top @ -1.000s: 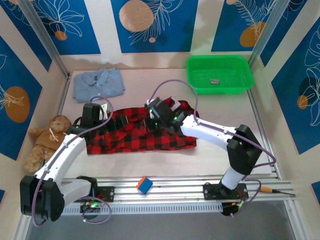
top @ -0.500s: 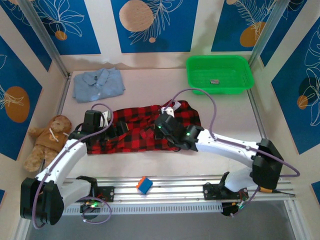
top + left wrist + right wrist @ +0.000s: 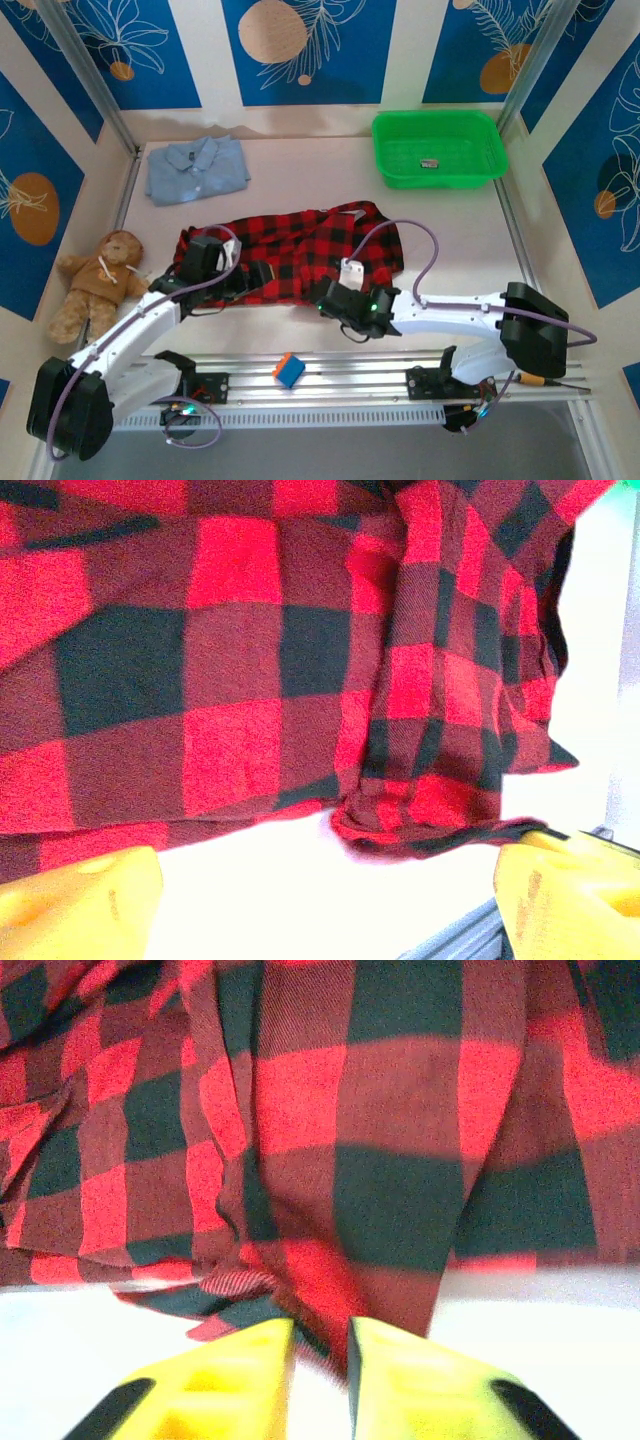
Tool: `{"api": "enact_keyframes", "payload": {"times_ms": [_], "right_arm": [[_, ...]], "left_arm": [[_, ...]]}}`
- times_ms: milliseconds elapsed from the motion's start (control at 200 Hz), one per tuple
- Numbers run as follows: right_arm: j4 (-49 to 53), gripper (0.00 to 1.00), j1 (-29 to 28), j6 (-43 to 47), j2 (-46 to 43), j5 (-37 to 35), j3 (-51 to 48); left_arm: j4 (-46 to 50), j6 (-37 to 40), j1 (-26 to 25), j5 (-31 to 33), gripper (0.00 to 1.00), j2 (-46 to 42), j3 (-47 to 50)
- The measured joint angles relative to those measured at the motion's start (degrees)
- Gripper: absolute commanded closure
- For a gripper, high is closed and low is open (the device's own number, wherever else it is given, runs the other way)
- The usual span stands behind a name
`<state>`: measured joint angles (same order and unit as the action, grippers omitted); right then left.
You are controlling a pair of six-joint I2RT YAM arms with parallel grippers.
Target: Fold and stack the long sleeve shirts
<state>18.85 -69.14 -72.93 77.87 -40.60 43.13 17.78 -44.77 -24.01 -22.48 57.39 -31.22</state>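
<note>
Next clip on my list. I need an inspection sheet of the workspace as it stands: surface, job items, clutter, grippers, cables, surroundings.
Surface: pale table, no spills seen.
Job's things: red-and-black flannel shirt spread rumpled mid-table; light blue shirt lies apart at the far left corner.
Clutter: green basket far right, with a small item inside; teddy bear at the left edge; blue-and-orange cube on the near rail.
Grippers: left gripper open at the flannel's hem, holding nothing; right gripper at the near hem with jaws narrowly apart, grip cannot be told.
Cables: purple cables; the right arm's loops above the flannel.
Surroundings: blue leaf-print panels, metal frame posts.
</note>
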Motion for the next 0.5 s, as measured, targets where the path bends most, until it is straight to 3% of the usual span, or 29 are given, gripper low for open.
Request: {"api": "enact_keyframes", "payload": {"times_ms": [185, 300, 500], "right_arm": [[10.25, 0.31, -2.51, -5.07, -0.92, -1.77, 2.19], [14.95, 0.28, -1.75, -3.8, -4.31, -2.1, 5.27], [17.62, 0.24, 10.97, 7.08, -9.22, 4.04, 9.84]], "left_arm": [[0.44, -3.87, -8.07, 2.36, 0.15, 0.9, -1.73], [0.44, -7.19, -12.83, 3.5, 0.16, 2.95, -3.3], [1.95, -11.17, -20.65, 5.46, 0.2, 10.93, -6.54]]}}
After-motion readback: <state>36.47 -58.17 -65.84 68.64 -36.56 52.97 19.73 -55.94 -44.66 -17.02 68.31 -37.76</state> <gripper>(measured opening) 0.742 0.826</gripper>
